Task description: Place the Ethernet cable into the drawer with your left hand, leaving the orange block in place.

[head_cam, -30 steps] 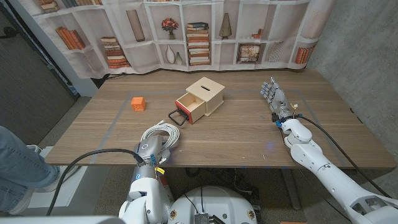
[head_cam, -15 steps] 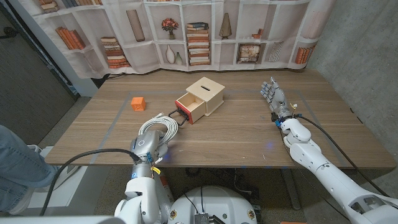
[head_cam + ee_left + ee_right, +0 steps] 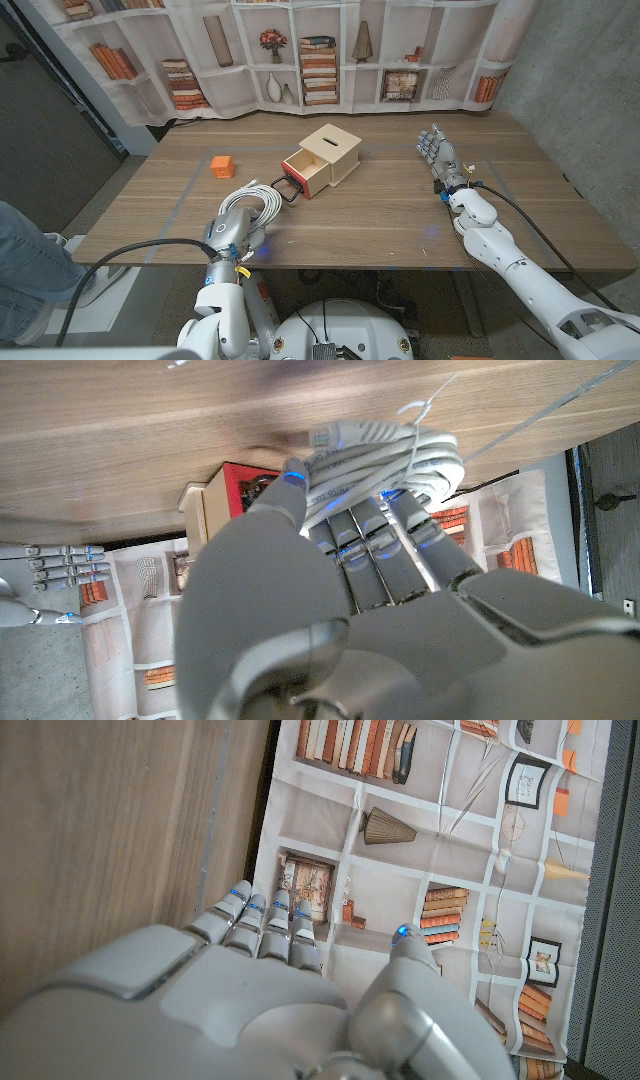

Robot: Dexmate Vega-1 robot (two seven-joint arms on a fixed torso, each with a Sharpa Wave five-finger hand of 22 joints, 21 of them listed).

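Observation:
The white Ethernet cable (image 3: 259, 199), a tied coil, is held by my left hand (image 3: 231, 233) near the table's front edge, left of centre. In the left wrist view the fingers (image 3: 372, 544) curl round the cable coil (image 3: 385, 448). The light wooden drawer box (image 3: 331, 152) stands mid-table. Its red-fronted drawer (image 3: 298, 181) is pulled open towards the cable, just beyond the coil. The orange block (image 3: 221, 165) sits alone at the left, apart from my hand. My right hand (image 3: 437, 155) stands at the right, fingers straight and holding nothing.
Blue tape lines (image 3: 190, 185) mark the tabletop. A printed bookshelf curtain (image 3: 320, 50) hangs behind the table. A person's leg in jeans (image 3: 25, 260) shows at the left edge, off the table. Bare wood lies between the drawer box and my right hand.
My left hand has drawn a little to the left and raised the cable coil, which now sits closer to the drawer's handle. My right hand has stayed in place.

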